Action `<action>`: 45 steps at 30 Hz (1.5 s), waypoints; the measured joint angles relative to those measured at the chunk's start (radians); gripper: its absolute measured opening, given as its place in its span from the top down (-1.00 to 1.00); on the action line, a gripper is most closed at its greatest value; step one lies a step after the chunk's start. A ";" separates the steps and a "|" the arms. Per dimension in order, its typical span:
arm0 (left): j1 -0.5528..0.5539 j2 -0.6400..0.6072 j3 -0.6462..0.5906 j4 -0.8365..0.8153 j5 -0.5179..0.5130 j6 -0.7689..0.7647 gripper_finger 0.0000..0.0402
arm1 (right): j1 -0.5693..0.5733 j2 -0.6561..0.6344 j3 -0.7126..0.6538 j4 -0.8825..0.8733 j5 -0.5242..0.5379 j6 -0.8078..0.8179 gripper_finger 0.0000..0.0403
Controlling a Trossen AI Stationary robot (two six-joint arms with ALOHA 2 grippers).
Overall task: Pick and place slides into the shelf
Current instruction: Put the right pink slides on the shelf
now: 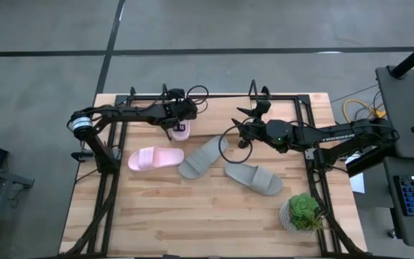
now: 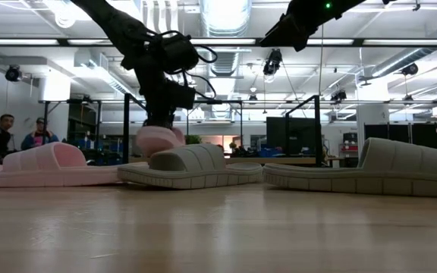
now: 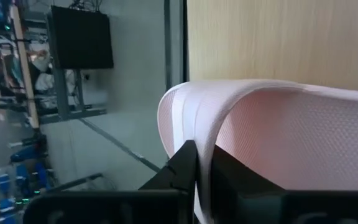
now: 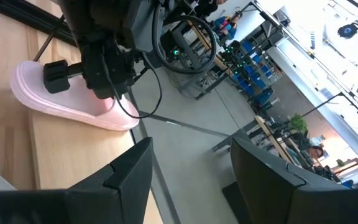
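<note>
One pale pink slide (image 1: pixel 181 132) is in my left gripper (image 1: pixel 182 119) at the table's far side, beside the shelf's upright loops (image 1: pixel 168 92). It also shows in the low view (image 2: pixel 158 139) and the right wrist view (image 4: pixel 67 99). The second pink slide (image 1: pixel 155 158) and two grey slides (image 1: pixel 203 157) (image 1: pixel 254 178) lie sole-down on the table's middle. My right gripper (image 4: pixel 191 180) hovers open over the far middle (image 1: pixel 241 126), to the right of the held slide, touching nothing. My left gripper pinches a curved pink wall of the slide (image 3: pixel 205 163) between its two fingers (image 3: pixel 185 168), coming from above. The right wrist view shows the slide tilted under the gripper. Whether its underside rests on the wood, I cannot tell.
A small green potted plant (image 1: pixel 304 212) stands near the table's right near corner. Black frame bars (image 1: pixel 110 162) (image 1: pixel 315 173) run along both sides of the table. Cables loop off the right arm (image 1: pixel 230 144). Two people (image 2: pixel 6 133) sit in the room beyond.
</note>
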 joint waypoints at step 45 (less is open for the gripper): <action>-0.002 -0.007 -0.029 -0.006 0.008 0.006 0.17 | 0.000 0.000 0.000 -0.006 0.000 0.018 -0.02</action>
